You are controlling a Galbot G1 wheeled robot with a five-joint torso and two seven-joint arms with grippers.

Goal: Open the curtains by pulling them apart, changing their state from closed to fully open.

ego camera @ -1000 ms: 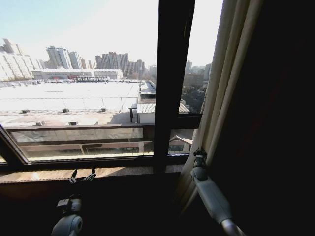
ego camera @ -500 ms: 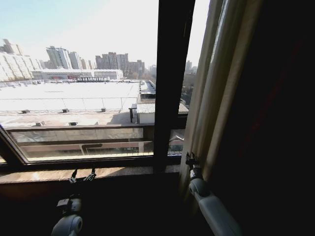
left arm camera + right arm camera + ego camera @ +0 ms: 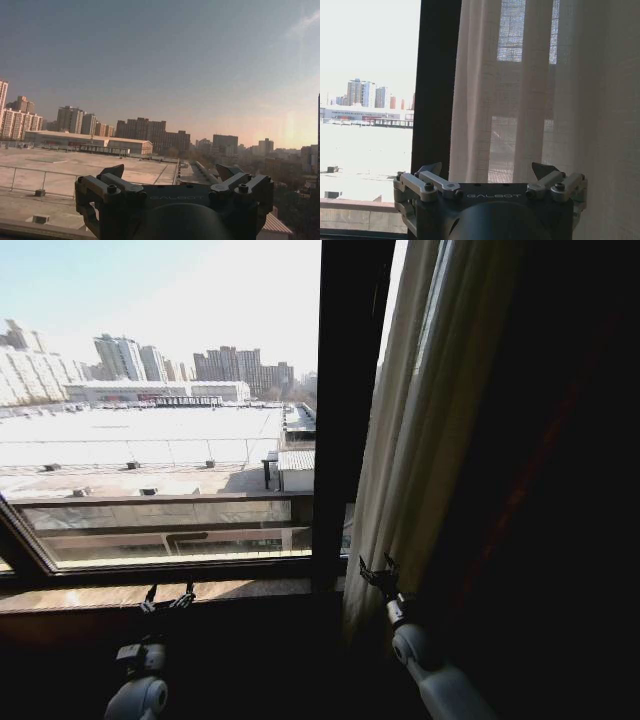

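Right gripper raised at the foot of the sheer curtain, fingers spread wide, nothing between them; in the right wrist view the same gripper shows two splayed fingertips with pale pleated cloth just beyond, and whether the tips touch the fabric cannot be told. Left gripper low by the window sill, also spread, pointing out at the glass; from the left wrist view its fingers stand apart over the gripper, holding nothing. Count: two grippers, both agape. One sheer curtain panel in sight, bunched into several long vertical folds at the right of the window, hanging just right of the black vertical frame bar. One dark heavy drape to the right of the sheer panel, touching it along its edge. The big pane left of the bar is uncovered, with rooftops and a row of tower blocks outside. Hard to make out: the sheer panel's top runs off the upper edge and its hem sinks into shadow below the right gripper; the drape's surface is nearly black, folds unreadable; both arms are cut off at the lower edge of the head view.
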